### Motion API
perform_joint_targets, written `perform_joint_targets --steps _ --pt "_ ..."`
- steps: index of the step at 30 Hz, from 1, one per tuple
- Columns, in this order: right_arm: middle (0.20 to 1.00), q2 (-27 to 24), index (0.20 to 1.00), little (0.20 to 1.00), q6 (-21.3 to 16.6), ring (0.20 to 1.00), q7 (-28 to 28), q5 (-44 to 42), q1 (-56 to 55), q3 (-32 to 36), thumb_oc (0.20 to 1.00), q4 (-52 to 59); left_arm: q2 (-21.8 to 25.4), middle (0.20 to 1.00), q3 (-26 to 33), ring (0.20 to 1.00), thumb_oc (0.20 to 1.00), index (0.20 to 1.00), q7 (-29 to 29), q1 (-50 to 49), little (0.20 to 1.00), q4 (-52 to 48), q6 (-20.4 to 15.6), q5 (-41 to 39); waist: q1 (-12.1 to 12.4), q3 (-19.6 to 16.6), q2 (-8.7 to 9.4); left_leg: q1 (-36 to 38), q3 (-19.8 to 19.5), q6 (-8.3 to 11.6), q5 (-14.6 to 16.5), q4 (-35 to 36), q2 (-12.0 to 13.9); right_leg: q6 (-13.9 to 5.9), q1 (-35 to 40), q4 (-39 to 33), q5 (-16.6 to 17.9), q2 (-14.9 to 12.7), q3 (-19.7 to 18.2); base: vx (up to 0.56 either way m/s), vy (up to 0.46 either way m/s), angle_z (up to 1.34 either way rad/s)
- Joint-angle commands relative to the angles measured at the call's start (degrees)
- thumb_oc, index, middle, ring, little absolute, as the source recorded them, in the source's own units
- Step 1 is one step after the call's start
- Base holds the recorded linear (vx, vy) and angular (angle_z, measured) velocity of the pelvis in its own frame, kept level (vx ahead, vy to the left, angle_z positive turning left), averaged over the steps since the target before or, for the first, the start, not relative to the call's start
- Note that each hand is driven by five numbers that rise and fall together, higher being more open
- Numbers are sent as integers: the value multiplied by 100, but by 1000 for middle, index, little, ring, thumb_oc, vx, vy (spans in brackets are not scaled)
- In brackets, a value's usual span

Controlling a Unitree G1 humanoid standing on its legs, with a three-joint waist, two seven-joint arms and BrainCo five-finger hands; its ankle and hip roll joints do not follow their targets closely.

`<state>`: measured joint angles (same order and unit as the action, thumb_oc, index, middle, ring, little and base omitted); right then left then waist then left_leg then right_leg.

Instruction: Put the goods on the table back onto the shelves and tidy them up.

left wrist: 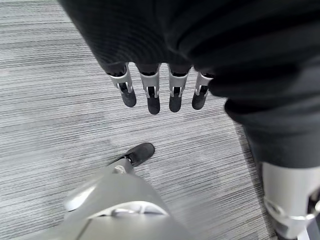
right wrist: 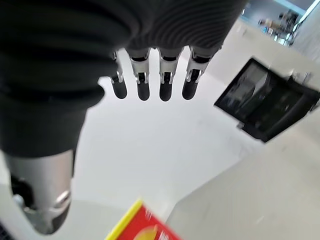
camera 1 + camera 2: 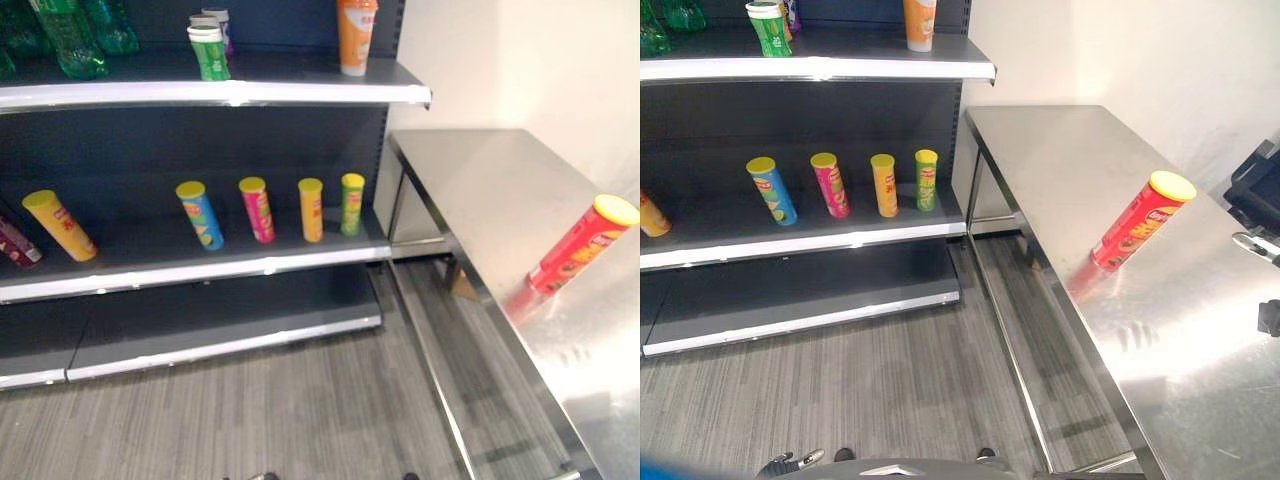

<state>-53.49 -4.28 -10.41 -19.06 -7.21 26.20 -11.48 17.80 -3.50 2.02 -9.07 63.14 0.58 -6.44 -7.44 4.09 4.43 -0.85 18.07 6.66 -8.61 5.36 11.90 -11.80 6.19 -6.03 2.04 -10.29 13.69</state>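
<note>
1. Two hands hang free. The left hand [image 1: 160,92] shows in its wrist view with fingers straight and relaxed over the grey striped floor [image 1: 50,125], holding nothing.
2. The right hand [image 2: 152,82] shows in its wrist view with fingers likewise straight and loose, grasping nothing. A corner of the red can [image 2: 142,227] with its yellow lid shows near the thumb, apart from the fingers, not touching them.
3. On the steel table [image 3: 1070,160], toward its left side, stands the red can [image 3: 1140,222]. It is a tall round tube, red with yellow and orange print and a yellow lid. It stands on its base, its long axis running up and down, the lid on top. Its reddish reflection spreads on the table just in front of its base.
4. Left of the table is a dark shelf unit [image 3: 250,130] with pale front edges. The lowest shelf [image 3: 200,320] sits just above the floor.
5. On the middle shelf [image 3: 200,262] four cans stand upright in a row, near one another but apart: a blue can [image 3: 200,215], a pink can [image 3: 257,210], a yellow can [image 3: 311,210] and a green can [image 3: 352,204], all with yellow lids. Further left stands another yellow can [image 3: 58,225], well apart from the row, with a dark red can [image 3: 15,243] beside it at the view's edge.
6. On the top shelf [image 3: 300,85] stand green bottles [image 3: 75,35], a green tub [image 3: 209,50] with a white lid, and an orange cup [image 3: 356,35].
</note>
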Motion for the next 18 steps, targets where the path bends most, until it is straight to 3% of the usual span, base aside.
perform_joint_targets --steps 1,3,8,9,10,11,13,14,15,18 --pt "1000 -542 1000 1000 -270 1000 32 -157 751 21 1000 -29 282 1000 -70 1000 1000 1000 -34 360 1000 -193 -67 104 207 352 199 360 -63 165 985 -362 118 231 -258 152 -387 185 53 15 -31 3" --pt "1000 -773 1000 1000 -235 1000 90 111 1426 -696 1000 51 258 1000 -413 1000 1000 1000 -152 373 1000 -251 -94 354 131 412 17 528 146 223 996 -408 224 238 -309 125 -368 257 -103 48 -87 -17" --pt "1000 -868 1000 1000 -222 1000 215 336 2164 -1589 1000 189 337 1000 -488 1000 1000 1000 -243 392 1000 -597 -186 277 81 434 -35 640 330 269 1118 -900 446 326 -401 111 -394 450 -462 59 -105 -58" --pt "1000 -876 1000 1000 -238 1000 234 328 2339 -1784 1000 199 387 1000 -469 1000 1000 1000 -251 430 1000 -739 -202 107 160 513 -2 453 -65 288 955 -1407 516 424 -403 118 -410 578 -597 28 -130 -45" --pt "1000 -874 1000 1000 -239 1000 234 328 2350 -1791 1000 195 389 1000 -464 1000 1000 1000 -251 432 1000 -740 -201 107 149 499 3 422 -75 286 940 -1411 513 429 -425 114 -397 575 -592 8 -157 -44" --pt "1000 -909 1000 1000 -257 1000 231 296 2450 -1865 1000 243 434 1000 -461 1000 1000 1000 -235 462 1000 -865 -221 -19 242 607 65 191 -553 237 895 -1845 459 499 -380 110 -429 640 -672 -22 -102 -48" --pt "1000 -938 1000 1000 -298 1000 183 204 2665 -2038 1000 125 425 1000 -497 1000 1000 1000 -175 533 1000 -878 -228 -154 341 737 200 -260 -1364 167 981 -2291 94 576 -362 103 -458 634 -698 -33 -86 -46" --pt "1000 -938 1000 1000 -299 1000 183 204 2670 -2043 1000 123 425 1000 -495 1000 1000 1000 -175 532 1000 -878 -228 -154 329 728 202 -274 -1373 166 978 -2292 90 576 -371 103 -458 631 -690 32 -20 -17" --pt "1000 -987 1000 1000 -265 1000 194 151 2719 -2102 1000 114 371 1000 -512 1000 1000 1000 -182 590 1000 -837 -213 -279 471 778 283 -495 -1938 94 1404 -1931 -360 550 -326 103 -501 655 -815 80 47 -14" --pt "1000 -951 1000 1000 -299 1000 166 144 2858 -2225 1000 51 328 1000 -553 1000 1000 1000 -142 591 1000 -693 -240 -338 655 789 194 -902 -2626 122 837 -967 -682 469 -283 103 -544 727 -982 116 142 -30"
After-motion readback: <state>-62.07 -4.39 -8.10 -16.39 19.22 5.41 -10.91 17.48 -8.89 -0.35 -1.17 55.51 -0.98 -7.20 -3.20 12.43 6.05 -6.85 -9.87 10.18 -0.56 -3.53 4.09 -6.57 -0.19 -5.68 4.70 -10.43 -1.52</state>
